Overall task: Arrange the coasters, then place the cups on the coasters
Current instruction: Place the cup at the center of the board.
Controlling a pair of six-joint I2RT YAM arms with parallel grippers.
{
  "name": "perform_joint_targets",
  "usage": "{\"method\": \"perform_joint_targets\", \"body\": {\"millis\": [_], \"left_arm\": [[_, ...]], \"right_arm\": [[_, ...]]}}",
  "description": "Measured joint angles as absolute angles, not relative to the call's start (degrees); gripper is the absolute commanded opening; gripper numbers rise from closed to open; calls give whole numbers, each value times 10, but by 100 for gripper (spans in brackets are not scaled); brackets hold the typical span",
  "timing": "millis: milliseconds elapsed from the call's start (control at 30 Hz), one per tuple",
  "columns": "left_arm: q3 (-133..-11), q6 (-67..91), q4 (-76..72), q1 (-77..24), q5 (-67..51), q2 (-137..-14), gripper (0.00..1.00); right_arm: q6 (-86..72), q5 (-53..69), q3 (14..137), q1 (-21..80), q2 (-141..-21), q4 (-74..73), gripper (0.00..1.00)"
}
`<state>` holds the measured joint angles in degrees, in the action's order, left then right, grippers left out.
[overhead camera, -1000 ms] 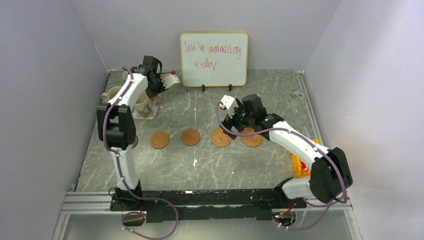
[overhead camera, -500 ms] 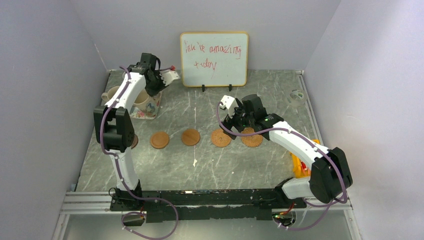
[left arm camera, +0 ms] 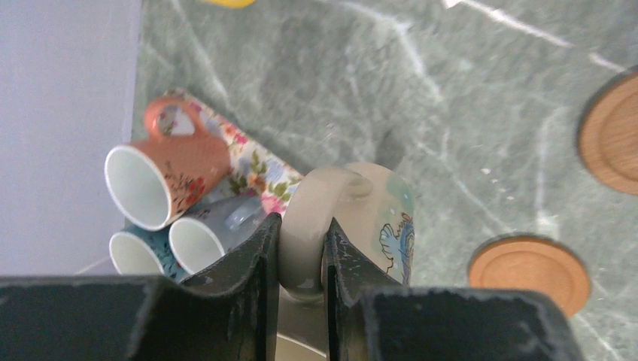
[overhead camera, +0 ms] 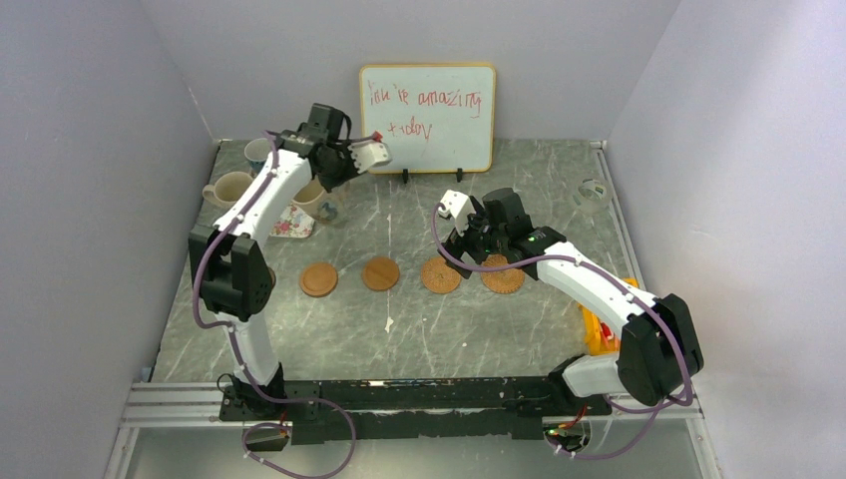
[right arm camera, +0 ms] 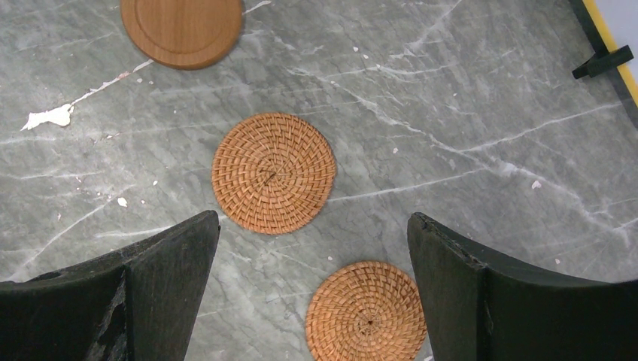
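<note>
Left wrist view: left hand clamps a cream cup by its handle; right wrist view: right hand hovers spread above woven coasters.

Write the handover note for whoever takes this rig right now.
Left hand: shut on the handle of a cream mug, near the floral tray.
Right hand: open, above the woven coasters.
Done: two woven coasters and two wooden coasters lie in one row; a fifth is partly hidden by the left arm.
Left: all cups. Orange-brown mug, grey mug and blue mug are at the tray; no coaster bears a cup.
</note>
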<state>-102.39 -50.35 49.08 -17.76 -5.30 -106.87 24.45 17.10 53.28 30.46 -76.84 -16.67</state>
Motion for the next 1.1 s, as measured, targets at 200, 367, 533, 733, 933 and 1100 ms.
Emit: {"method": "perform_joint_targets", "body": {"millis": [200, 367, 533, 733, 933, 1100], "left_arm": [[-988, -487, 479, -258, -35, -1068, 5], [-979, -467, 469, -307, -31, -1069, 5], [-977, -458, 448, -315, -17, -1069, 5], [-967, -457, 438, -315, 12, -1074, 5], [-967, -455, 427, -316, 20, -1094, 5], [-967, -453, 425, -316, 28, -1114, 5]], "right_arm": [[244, 171, 533, 304, -768, -167, 99], [244, 171, 533, 304, -768, -167, 99], [244, 171, 533, 302, -768, -167, 100], [244, 171, 533, 301, -768, -167, 100], [244, 171, 533, 300, -768, -167, 100], [244, 171, 533, 300, -768, -167, 100]]}}
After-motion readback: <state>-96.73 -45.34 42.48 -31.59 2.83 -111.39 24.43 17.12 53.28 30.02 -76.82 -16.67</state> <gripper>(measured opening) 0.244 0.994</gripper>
